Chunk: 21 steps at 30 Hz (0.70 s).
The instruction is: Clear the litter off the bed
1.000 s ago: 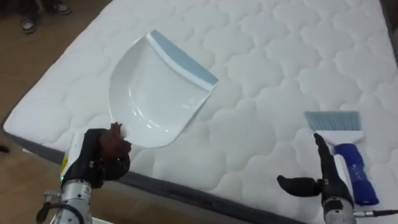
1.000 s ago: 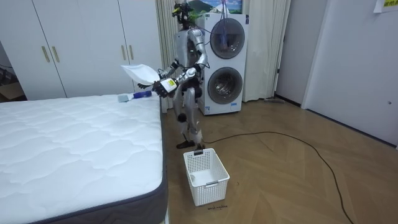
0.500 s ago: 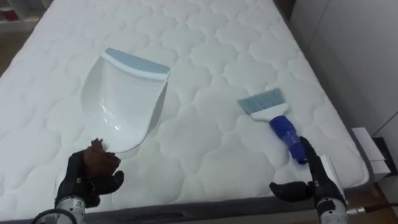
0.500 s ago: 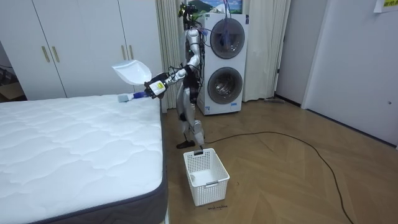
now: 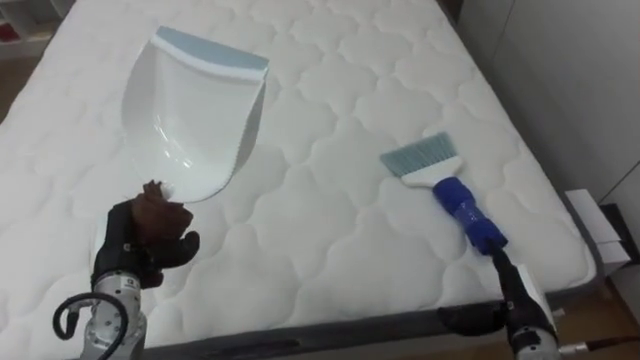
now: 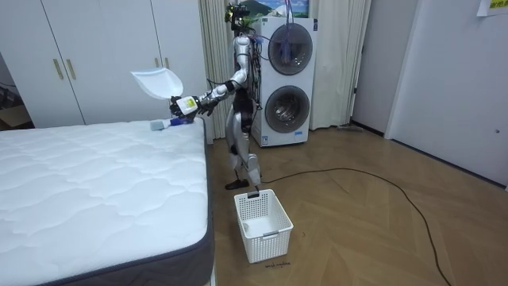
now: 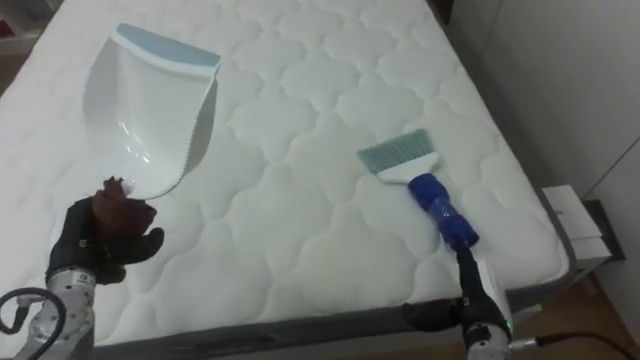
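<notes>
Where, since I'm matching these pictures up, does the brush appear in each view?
Left eye view: brush lies right of centre on the bed, handle toward the lower right.
Right eye view: brush right of centre, same pose.
Room view: brush small, at the bed's far corner, below the raised dustpan.
Shared landmark: the white dustpan held in the left hand.

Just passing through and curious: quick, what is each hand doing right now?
Left hand: shut on the white dustpan, by its handle.
Right hand: open, holding nothing, near the blue brush's handle end.
</notes>
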{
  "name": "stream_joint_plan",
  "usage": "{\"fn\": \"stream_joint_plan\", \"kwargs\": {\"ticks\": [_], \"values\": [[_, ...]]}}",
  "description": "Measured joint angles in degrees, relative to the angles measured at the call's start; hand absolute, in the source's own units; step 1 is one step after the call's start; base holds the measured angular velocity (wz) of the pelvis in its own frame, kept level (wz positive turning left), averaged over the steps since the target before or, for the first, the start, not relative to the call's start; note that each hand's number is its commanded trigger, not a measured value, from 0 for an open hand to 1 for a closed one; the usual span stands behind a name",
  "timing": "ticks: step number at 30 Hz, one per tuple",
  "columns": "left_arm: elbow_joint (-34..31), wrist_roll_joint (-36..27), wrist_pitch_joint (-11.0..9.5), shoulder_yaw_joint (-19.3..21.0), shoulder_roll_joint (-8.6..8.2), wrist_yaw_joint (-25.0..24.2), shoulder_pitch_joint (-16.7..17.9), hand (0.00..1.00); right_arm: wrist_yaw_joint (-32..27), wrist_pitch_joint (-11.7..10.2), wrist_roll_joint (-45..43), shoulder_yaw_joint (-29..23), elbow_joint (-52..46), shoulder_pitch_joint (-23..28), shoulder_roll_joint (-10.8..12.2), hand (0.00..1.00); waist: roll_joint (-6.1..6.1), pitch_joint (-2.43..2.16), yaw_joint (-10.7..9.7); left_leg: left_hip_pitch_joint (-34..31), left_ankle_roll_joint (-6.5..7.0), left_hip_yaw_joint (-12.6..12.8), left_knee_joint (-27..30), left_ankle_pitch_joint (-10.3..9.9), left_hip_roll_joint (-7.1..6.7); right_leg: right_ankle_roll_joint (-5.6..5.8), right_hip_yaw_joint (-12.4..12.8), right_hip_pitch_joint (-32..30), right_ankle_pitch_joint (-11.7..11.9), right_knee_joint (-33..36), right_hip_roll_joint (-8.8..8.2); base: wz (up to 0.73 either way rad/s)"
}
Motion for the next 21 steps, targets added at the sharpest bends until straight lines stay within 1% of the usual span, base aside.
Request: {"fn": "stream_joint_plan", "kwargs": {"ticks": [2,5,7,8,10,11,12,13,14,16,19,21], "values": [[0.06,0.00,0.11,-0.05,-0.01,0.00,0.05,0.00,0.00,0.03,0.07,0.00,2.25,-0.21,-0.01,0.00,-0.01,0.00,0.08,0.35,0.00,0.09,-0.07,0.00,0.00,0.04,0.06,0.38,0.04,-0.22,0.03,-0.05],[2.12,0.59,0.13,-0.09,-0.02,0.01,0.08,0.00,0.05,0.23,0.25,0.02,4.87,-0.01,0.00,0.00,-0.06,0.03,0.07,0.71,0.00,0.09,-0.67,0.00,0.00,0.19,-0.03,0.84,-0.07,-0.37,-0.01,0.00],[4.94,1.52,0.15,-0.15,-0.02,0.02,0.17,0.00,0.04,0.76,0.21,0.05,5.59,0.08,0.08,0.00,-0.24,0.14,0.10,0.91,0.04,0.19,-0.87,0.02,-0.06,0.27,0.40,0.87,-0.12,-0.32,0.00,-0.02],[7.12,1.64,0.23,-0.15,-0.02,0.01,0.42,0.00,0.04,1.08,0.09,0.05,5.76,0.24,0.28,0.00,-0.50,0.30,0.12,1.12,0.04,0.40,-0.90,0.02,-0.09,0.36,0.59,0.86,-0.25,-0.30,0.04,-0.04],[10.31,2.34,0.36,-0.24,-0.12,0.01,1.76,0.00,0.03,1.17,-0.04,0.05,7.02,0.31,0.47,0.00,-0.94,0.16,0.08,1.14,0.05,0.42,-0.95,0.02,-0.10,0.40,0.71,0.88,-0.51,-0.25,0.03,-0.02],[11.93,3.31,0.43,-0.36,-0.30,-0.02,3.41,0.00,0.03,1.27,-0.03,-0.02,8.18,0.63,0.47,0.00,-1.28,-0.05,0.05,1.13,0.05,0.41,-0.94,0.02,-0.11,0.44,0.85,0.89,-0.62,-0.23,0.05,0.00],[13.78,4.83,0.47,-0.56,-0.40,-0.05,5.12,0.00,0.02,1.27,-0.01,-0.31,9.37,1.12,0.48,0.00,-1.56,-0.12,0.09,1.13,0.05,0.39,-0.94,0.02,-0.12,0.49,1.30,0.89,-0.68,-0.24,0.19,0.00],[15.62,5.61,0.55,-0.59,-0.44,-0.23,6.82,0.00,0.02,1.33,-0.01,-0.55,10.27,1.58,0.48,0.00,-1.82,-0.12,0.22,1.09,0.05,0.38,-0.95,0.02,-0.14,0.50,1.44,0.87,-0.68,-0.24,0.23,0.00],[16.33,5.90,0.71,-0.57,-0.44,-0.42,7.66,0.00,0.03,1.33,-0.01,-0.65,10.40,1.92,0.49,0.00,-1.93,-0.13,0.22,1.03,0.05,0.38,-0.95,0.02,-0.14,0.50,1.43,0.84,-0.68,-0.24,0.22,0.00],[18.91,6.73,1.13,-0.52,-0.49,-1.42,10.41,0.00,0.43,1.28,0.01,-1.76,12.44,2.32,0.95,0.00,-2.25,-0.25,0.55,1.03,0.07,0.37,-0.95,0.01,-0.15,0.51,1.02,0.89,-0.60,-0.30,0.09,0.00],[22.27,6.62,1.13,-0.55,-0.60,-2.00,11.94,0.00,0.62,1.17,0.07,-2.08,16.23,2.09,1.03,0.00,-2.25,-0.27,1.84,1.52,0.17,0.24,-1.60,0.04,-0.05,0.38,0.36,1.44,-0.24,-0.91,0.12,0.00],[23.24,6.63,1.13,-0.53,-0.62,-1.99,12.70,0.00,0.61,1.18,0.17,-2.09,17.54,2.04,0.98,0.00,-2.11,-0.16,2.13,1.55,0.33,-0.22,-1.95,-0.05,0.02,0.40,0.14,1.79,-0.11,-1.23,0.12,0.12]]}}
